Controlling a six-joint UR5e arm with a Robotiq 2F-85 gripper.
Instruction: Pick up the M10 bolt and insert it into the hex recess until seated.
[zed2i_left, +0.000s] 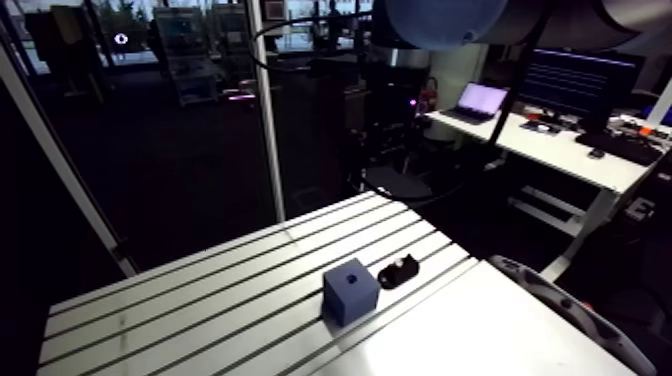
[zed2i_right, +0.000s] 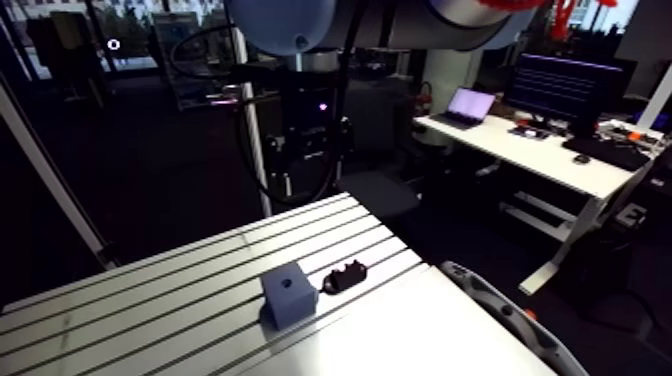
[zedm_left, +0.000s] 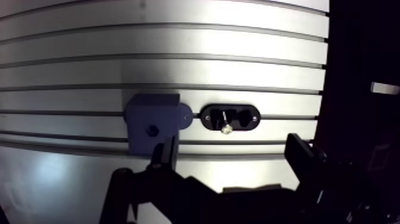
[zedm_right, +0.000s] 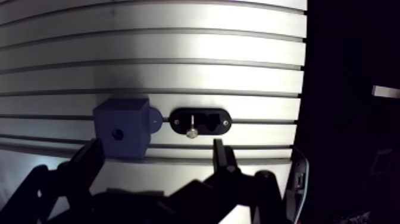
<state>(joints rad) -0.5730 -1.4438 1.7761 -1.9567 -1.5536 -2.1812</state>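
Gripper: the black two-finger gripper (zedm_left: 232, 156) hangs above the work with its fingers (zedm_left: 165, 154) spread wide. Nothing is between them and they touch nothing.

Bolt: the small silver metal bolt (zedm_left: 225, 123) stands upright in a black oval holder (zed2i_left: 398, 270) on the slotted aluminium table (zed2i_left: 200, 310). Its head end is toward the gripper and the shank points away. The holder is near the table's end edge and close to the long edge bordering a plain white panel (zed2i_left: 480, 330). Just inboard of it along the same slot is a blue box-shaped block (zedm_left: 152, 116), with a small dark recess (zedm_left: 153, 129) in its top face. The recess is too small to tell whether it is hex or round. A rounded lug on the block reaches the holder's end.

Handling, my read:
- The bolt looks like steel: rigid and light for this gripper, not fragile.
- It is smooth and round, so it's likely to slip or roll if pinched off-centre.
- The shank looks thin against the finger pads, so there's little margin sideways.
- Grip across the shank with the fingers square to its axis, and leave the entering end free.
- The holder walls may crowd the fingers, so come straight down.
- The block may shift under insertion force; I can't see any fixing.

Count: 1 bolt, 1 holder, 1 block, 1 recess visible, 2 fingers.
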